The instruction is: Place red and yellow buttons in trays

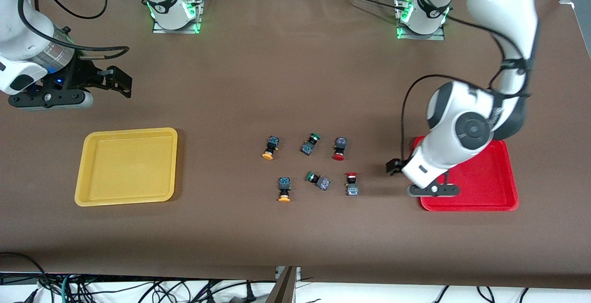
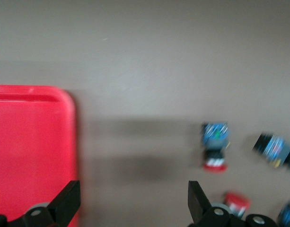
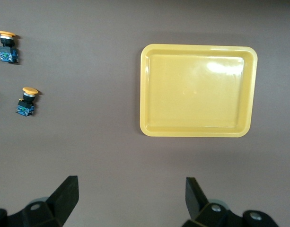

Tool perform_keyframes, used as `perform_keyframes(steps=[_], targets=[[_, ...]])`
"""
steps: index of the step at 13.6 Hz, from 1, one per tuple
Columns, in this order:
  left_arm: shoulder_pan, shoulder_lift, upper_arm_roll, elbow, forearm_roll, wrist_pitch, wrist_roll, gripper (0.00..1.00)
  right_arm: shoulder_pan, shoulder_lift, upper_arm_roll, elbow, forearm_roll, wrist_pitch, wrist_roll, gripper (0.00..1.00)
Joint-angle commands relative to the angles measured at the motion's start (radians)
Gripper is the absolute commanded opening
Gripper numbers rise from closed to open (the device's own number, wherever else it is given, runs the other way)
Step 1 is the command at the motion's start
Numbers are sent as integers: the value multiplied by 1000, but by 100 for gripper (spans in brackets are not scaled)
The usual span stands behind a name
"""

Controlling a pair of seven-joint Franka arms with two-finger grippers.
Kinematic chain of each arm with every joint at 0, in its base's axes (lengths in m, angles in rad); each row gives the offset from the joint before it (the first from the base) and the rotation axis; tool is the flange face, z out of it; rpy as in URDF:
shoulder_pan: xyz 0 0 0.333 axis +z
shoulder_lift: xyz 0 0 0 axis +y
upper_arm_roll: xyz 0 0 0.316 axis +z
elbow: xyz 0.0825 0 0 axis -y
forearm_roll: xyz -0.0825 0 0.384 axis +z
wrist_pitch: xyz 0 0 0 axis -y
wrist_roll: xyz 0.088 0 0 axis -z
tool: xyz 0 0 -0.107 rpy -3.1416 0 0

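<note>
Buttons, red (image 1: 338, 148) (image 1: 352, 183) and yellow (image 1: 271, 147) (image 1: 284, 189): on table between yellow tray (image 1: 127, 166) and red tray (image 1: 501, 187). Left gripper (image 1: 397, 166): beside red tray's edge nearest buttons, jaws wide, empty. Right gripper (image 1: 117, 81): waiting, wide, empty, over table above yellow tray.

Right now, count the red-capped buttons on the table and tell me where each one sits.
2. One red button lies beside a green-capped button; the other red button lies nearer the front camera. Both are outside the red tray; none looks hidden.
</note>
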Motion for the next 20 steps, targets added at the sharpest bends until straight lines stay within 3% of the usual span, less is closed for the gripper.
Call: perform_keyframes(steps=[1,3,5,9,13,17,18,19,20], targets=[[-71,125,15,76,-4,132,-156,100,13,12,7,29,-3,3,10,100],[-94,180,15,74,-1,234,-181,100,13,32,9,39,16,58,8,100],[-102,222,15,73,2,314,-181,100,44,112,10,42,69,125,-16,100],[-120,273,15,58,7,418,-165,100,82,151,10,34,60,130,10,100],[-149,280,17,36,7,435,-164,100,94,311,9,39,71,132,-9,100],[-151,274,20,15,43,434,-166,100,186,353,10,40,74,219,37,100],[-149,273,20,13,54,434,-166,83,202,391,10,40,80,271,97,100],[-149,271,20,13,54,431,-171,53,231,431,15,42,91,347,156,100],[-149,268,20,6,56,429,-171,29,275,460,16,42,100,419,218,100]])
